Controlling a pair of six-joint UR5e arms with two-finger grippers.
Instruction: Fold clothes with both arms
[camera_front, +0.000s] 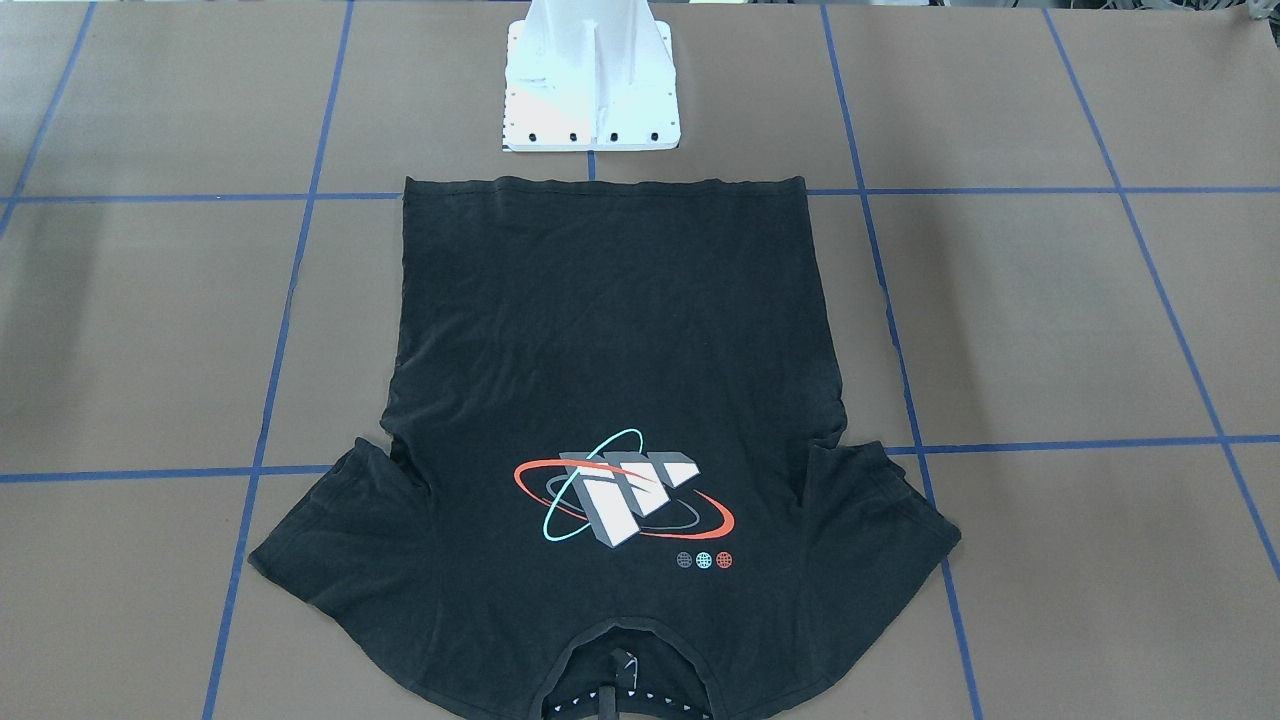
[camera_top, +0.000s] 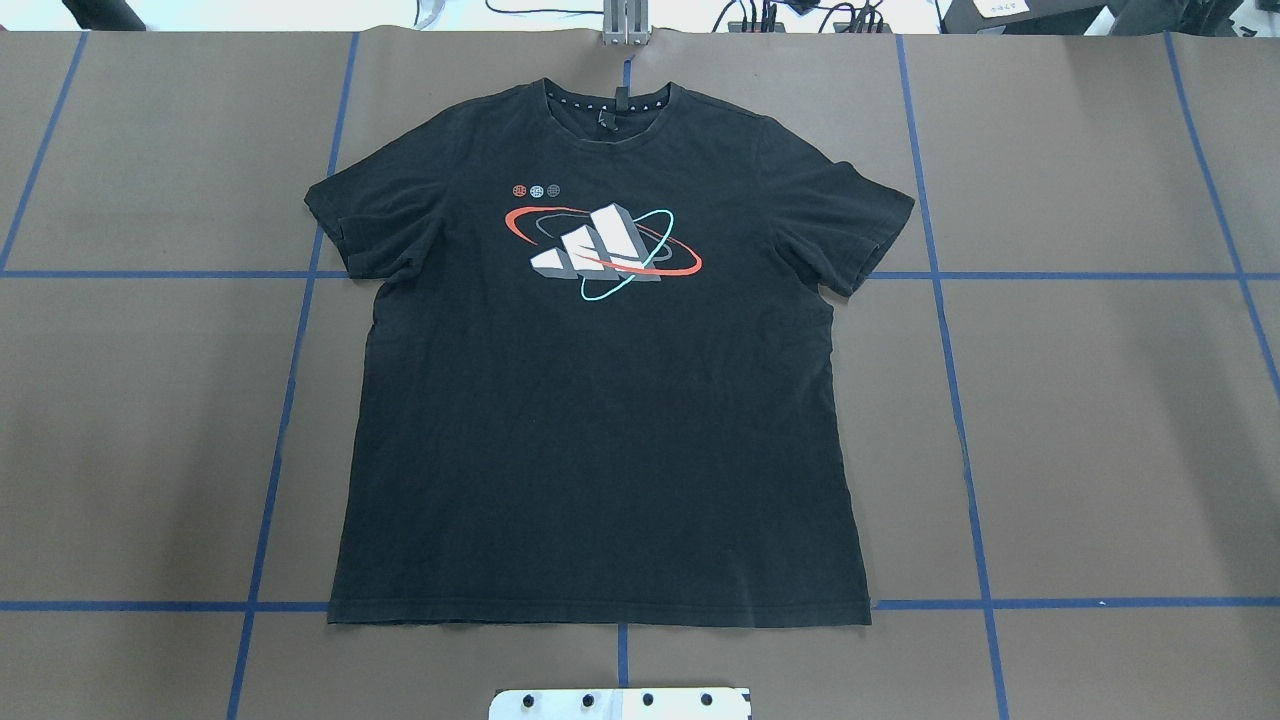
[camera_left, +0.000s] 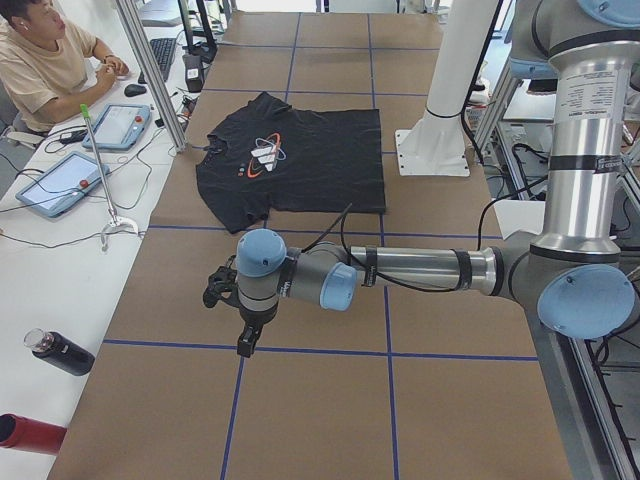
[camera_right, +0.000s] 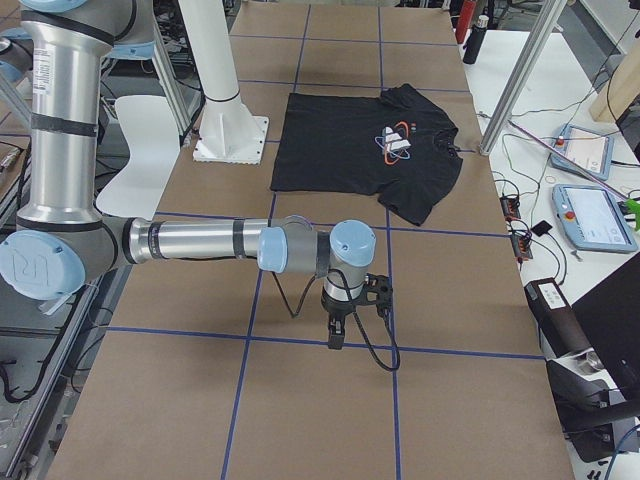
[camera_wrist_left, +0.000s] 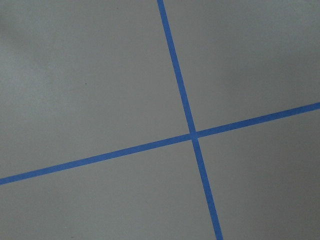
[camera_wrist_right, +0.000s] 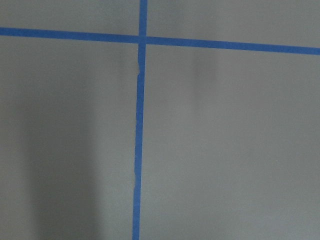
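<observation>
Left hand (camera_left: 244, 345) and right hand (camera_right: 335, 340) hang over the surface (camera_top: 1100, 420), neither gripping cloth; how far open they are I cannot tell. Well away from both, between them, the T-shirt (camera_top: 600, 420) lies flat. Thin and flush, it may yield only its top layer to a pinch, or uneven grips could skew the fold.

No lettering can be read — only the three-bar Adidas mark (camera_top: 592, 250) on the black T-shirt (camera_top: 600, 450).
</observation>
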